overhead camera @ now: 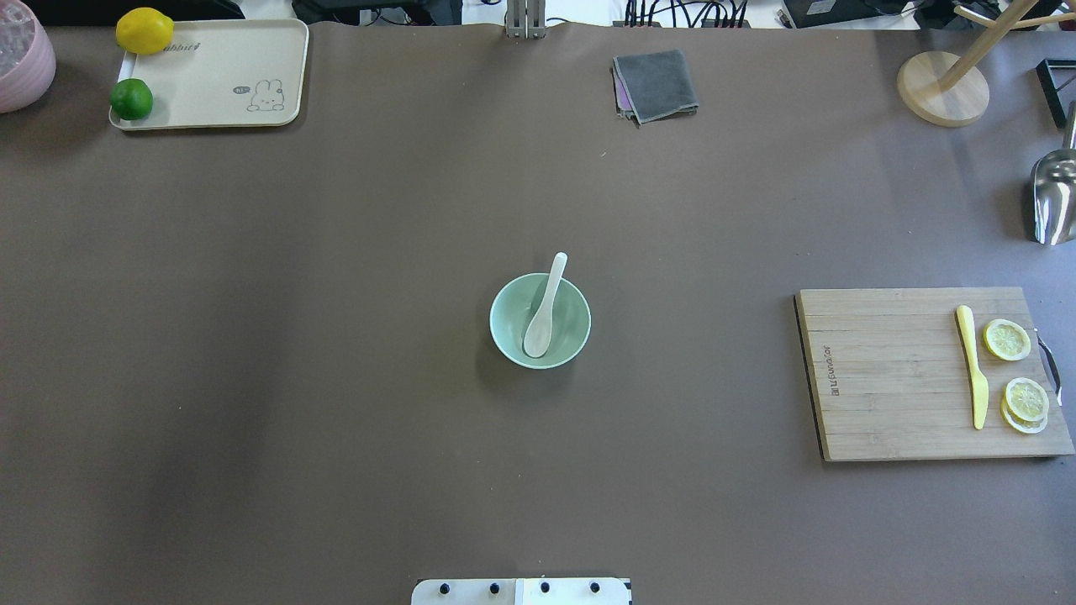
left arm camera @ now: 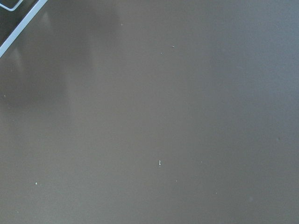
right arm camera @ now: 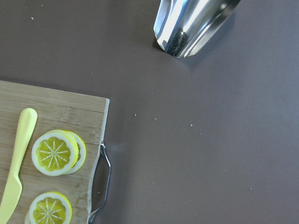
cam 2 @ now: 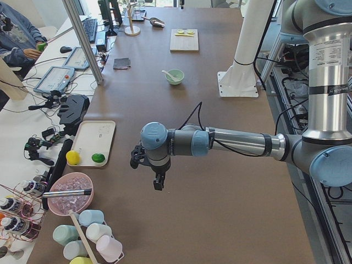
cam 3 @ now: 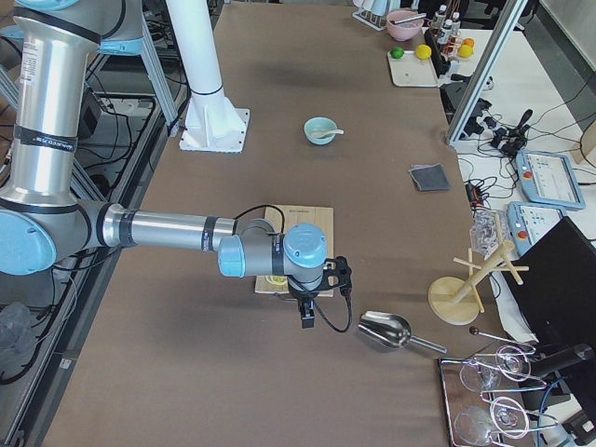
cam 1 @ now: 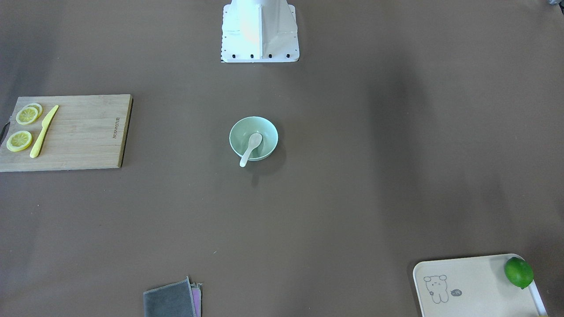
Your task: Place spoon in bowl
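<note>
**Spoon lies in the bowl, both arms well away**

We see the spoon (overhead camera: 546, 304) lying in the bowl (overhead camera: 573, 315) at the middle of the table (overhead camera: 336, 336). Its scoop sits on the bowl's floor, and its handle leans on the far rim and pokes past it, away from the robot.

The left gripper (cam 2: 158, 186) hangs over bare table towards the robot's left end, near the tray (overhead camera: 218, 76) holding a lime (overhead camera: 132, 99) and a lemon (overhead camera: 145, 30). The right gripper (cam 3: 308, 321) hangs by the outer end of the cutting board (overhead camera: 891, 378), which carries a yellow knife (overhead camera: 973, 365) and lemon slices (overhead camera: 1007, 339). A metal scoop (overhead camera: 1055, 197) lies near it.

Only the side views show the grippers, so we cannot tell whether either one's fingers are spread or closed.
</note>
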